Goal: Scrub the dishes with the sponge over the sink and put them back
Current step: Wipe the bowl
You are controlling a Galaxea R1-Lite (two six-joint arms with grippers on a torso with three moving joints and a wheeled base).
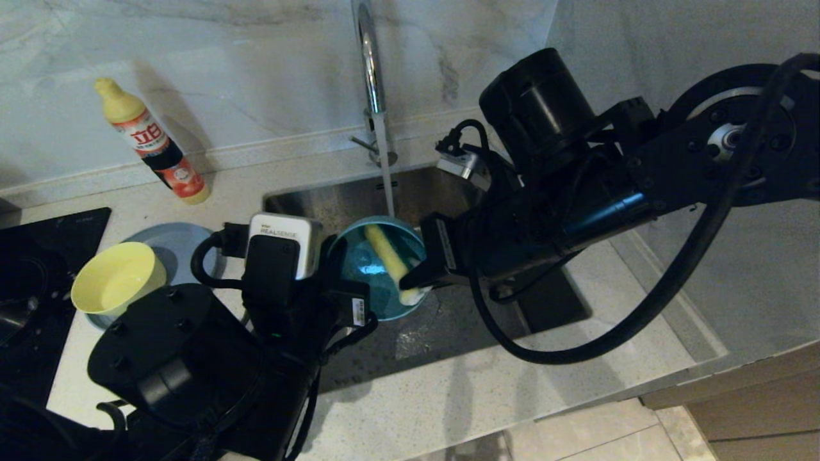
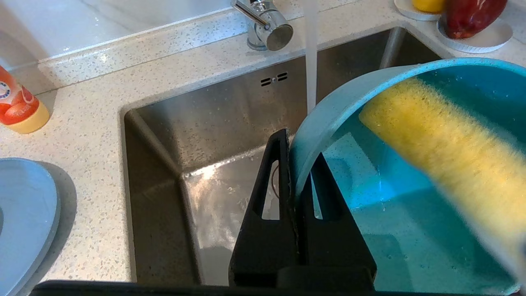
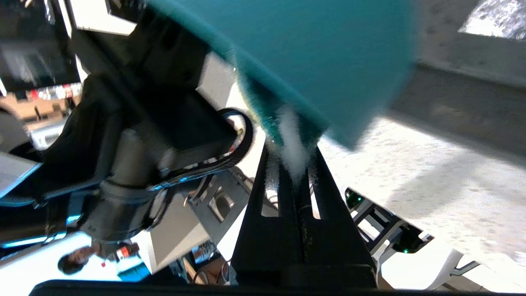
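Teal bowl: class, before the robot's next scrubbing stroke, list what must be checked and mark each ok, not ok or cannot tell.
1. Left gripper shut on the teal bowl rim: ok.
2. Right gripper shut on the sponge: ok.
3. Sponge lying inside the bowl: ok.
4. Bowl held over the sink: ok.
5. Water running from the tap: ok.
6. Bowl already clean: cannot tell.
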